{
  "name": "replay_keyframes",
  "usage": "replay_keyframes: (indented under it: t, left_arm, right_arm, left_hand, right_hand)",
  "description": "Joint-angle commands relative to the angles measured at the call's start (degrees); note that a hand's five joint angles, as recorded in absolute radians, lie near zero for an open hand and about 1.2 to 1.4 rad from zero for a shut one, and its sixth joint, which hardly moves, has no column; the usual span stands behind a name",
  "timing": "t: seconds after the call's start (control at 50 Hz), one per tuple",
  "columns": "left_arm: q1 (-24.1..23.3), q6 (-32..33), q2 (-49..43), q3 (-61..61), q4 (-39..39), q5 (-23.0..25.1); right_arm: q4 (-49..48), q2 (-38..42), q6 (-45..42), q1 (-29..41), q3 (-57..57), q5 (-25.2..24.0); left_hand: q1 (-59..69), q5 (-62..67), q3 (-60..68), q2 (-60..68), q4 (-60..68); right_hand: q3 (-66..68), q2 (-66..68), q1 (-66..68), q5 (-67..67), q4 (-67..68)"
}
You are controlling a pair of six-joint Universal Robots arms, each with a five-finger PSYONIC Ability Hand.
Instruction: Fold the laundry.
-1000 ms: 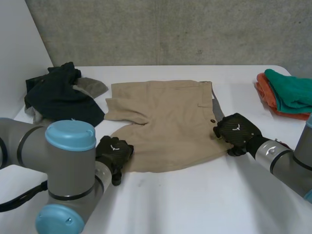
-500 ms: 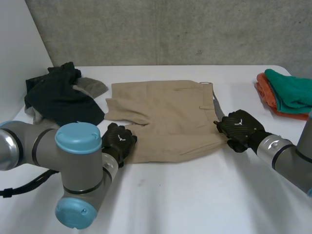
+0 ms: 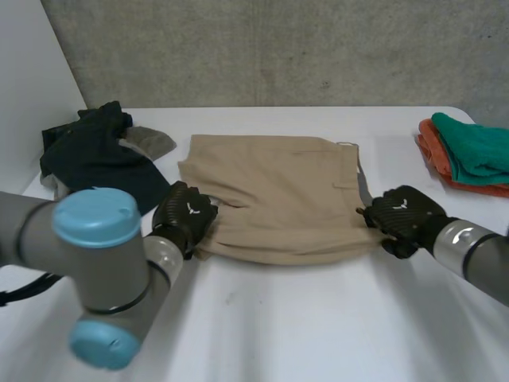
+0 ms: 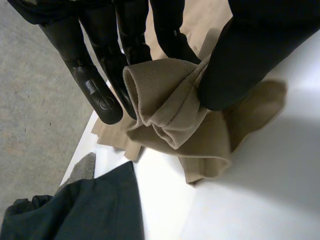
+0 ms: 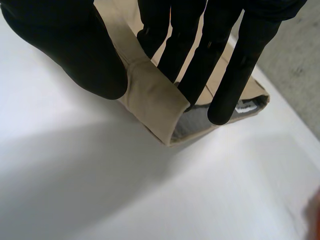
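Tan shorts lie spread across the middle of the white table. My left hand is at their near left corner. In the left wrist view its thumb and fingers pinch a bunched fold of the leg hem. My right hand is at the near right corner. In the right wrist view its thumb and straight fingers clamp the waistband edge, slightly raised off the table.
A heap of dark clothes with a grey-olive piece lies at the back left, close to my left hand. A folded stack of orange and teal cloth sits at the right edge. Bare table stretches in front of the shorts.
The left hand has moved away from me with the near edge of the shorts, which now reach less far toward me. The left hand has closed on the hem.
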Motion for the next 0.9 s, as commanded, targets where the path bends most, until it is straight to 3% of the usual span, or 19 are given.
replay_keyframes:
  t: [0.02,0.12,0.22,0.36,0.5,0.62,0.78,0.8,0.82,0.84,0.9]
  left_arm:
    - [-2.96,-0.51,15.53,-7.4,-16.37,0.02]
    - [-3.31,-2.09,21.08,-7.76,-34.9,3.78]
    - [-2.09,-4.2,19.77,-3.99,-44.79,9.33]
    - [1.7,-5.52,7.22,10.33,-36.28,9.95]
    - [2.23,-5.35,-8.59,32.45,-23.37,8.11]
    - [2.23,-5.26,-20.65,49.96,-20.18,5.3]
    - [1.88,-5.52,-35.07,70.72,-20.53,2.92]
    - [1.79,-5.7,-36.12,72.12,-20.71,2.92]
    - [1.35,-6.05,-37.79,74.48,-20.97,3.09]
    - [1.17,-6.22,-38.32,75.38,-21.06,2.92]
    - [0.65,-7.27,-38.77,76.97,-21.23,2.31]
  right_arm:
    - [19.66,-8.67,-12.6,-3.29,1.72,3.45]
    - [33.72,-12.45,-23.76,-4.96,4.1,3.46]
    - [33.84,-11.06,-25.02,-4.43,2.17,2.31]
    - [26.82,-2.63,-11.06,-0.92,-8.1,3.63]
    - [13.74,5.98,2.21,3.47,-18.55,11.79]
    - [3.09,11.53,7.41,5.85,-25.25,16.63]
    - [-12.02,21.46,7.24,8.4,-32.98,22.35]
    - [-13.08,22.25,7.07,8.49,-33.42,22.87]
    - [-15.7,24.0,6.54,8.92,-34.12,24.18]
    - [-17.04,24.71,6.28,9.19,-34.39,25.07]
    - [-21.86,26.04,5.66,9.45,-35.01,28.58]
  left_hand:
    - [16.56,13.97,12.78,12.06,11.55]
    - [16.56,13.97,12.78,12.06,11.55]
    - [16.56,13.97,12.78,12.06,11.55]
    - [16.56,13.97,12.78,12.06,11.55]
    - [16.56,13.97,12.78,12.06,11.55]
    - [16.56,13.97,12.78,12.06,11.55]
    - [16.56,13.97,12.78,12.06,11.55]
    - [3.75,1.16,-0.03,-0.74,-1.26]
    - [-39.51,-42.1,-43.29,-44.0,-44.51]
    - [-53.44,-56.03,-57.22,-57.94,-58.45]
    - [-53.44,-56.03,-57.22,-57.94,-58.45]
  right_hand:
    - [12.32,12.99,18.02,12.46,11.59]
    - [12.32,12.99,18.02,12.46,11.59]
    - [12.32,12.99,18.02,12.46,11.59]
    - [12.32,12.99,18.02,12.46,11.59]
    - [12.32,12.99,18.02,12.46,11.59]
    - [12.32,12.99,18.02,12.46,11.59]
    - [12.32,12.99,18.02,12.46,11.59]
    - [-1.69,-1.02,4.01,-1.55,-2.42]
    - [-57.68,-57.01,-51.98,-57.54,-58.41]
    - [-57.68,-57.01,-51.98,-57.54,-58.41]
    - [-57.68,-57.01,-51.98,-57.54,-58.41]
